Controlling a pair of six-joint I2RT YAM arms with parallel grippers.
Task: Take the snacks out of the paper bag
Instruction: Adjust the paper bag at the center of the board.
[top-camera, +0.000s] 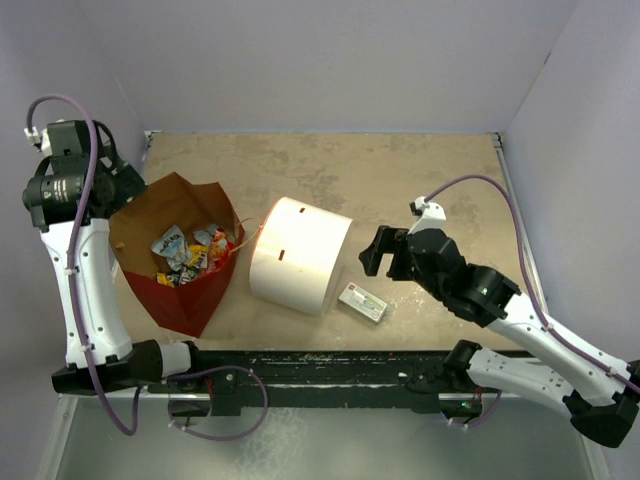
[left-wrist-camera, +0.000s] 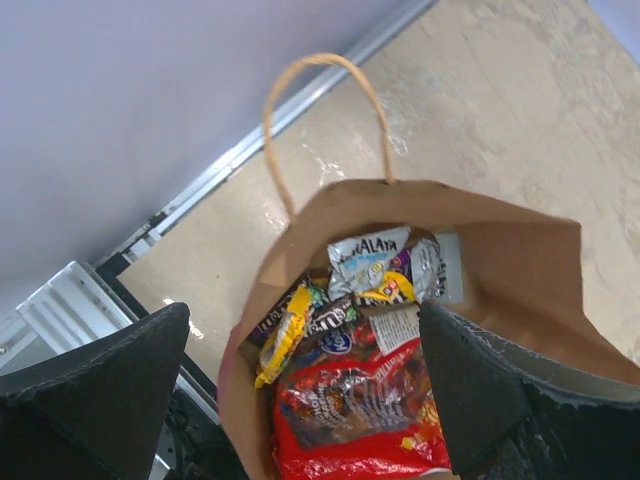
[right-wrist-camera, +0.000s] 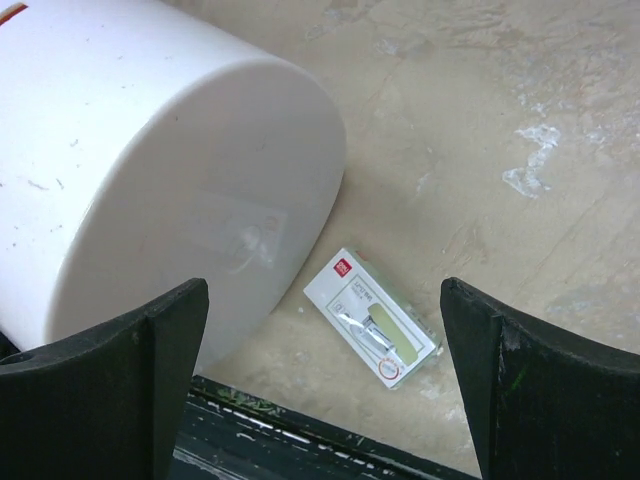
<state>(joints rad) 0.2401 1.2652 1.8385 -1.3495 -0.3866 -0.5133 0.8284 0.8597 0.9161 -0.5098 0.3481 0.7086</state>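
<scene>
The paper bag, red outside and brown inside, lies open at the left of the table. Snacks fill it. In the left wrist view the bag's brown wall surrounds a large red cookie bag, a yellow pack, a brown candy pack and a pale blue wrapper. My left gripper is open, high above the bag's mouth, empty. My right gripper is open and empty, above the table to the right of the bag.
A big white cylinder lies on its side in the middle. A small flat white-and-green box lies right of it, also in the right wrist view. One bag handle loops up. The black rail runs along the near edge.
</scene>
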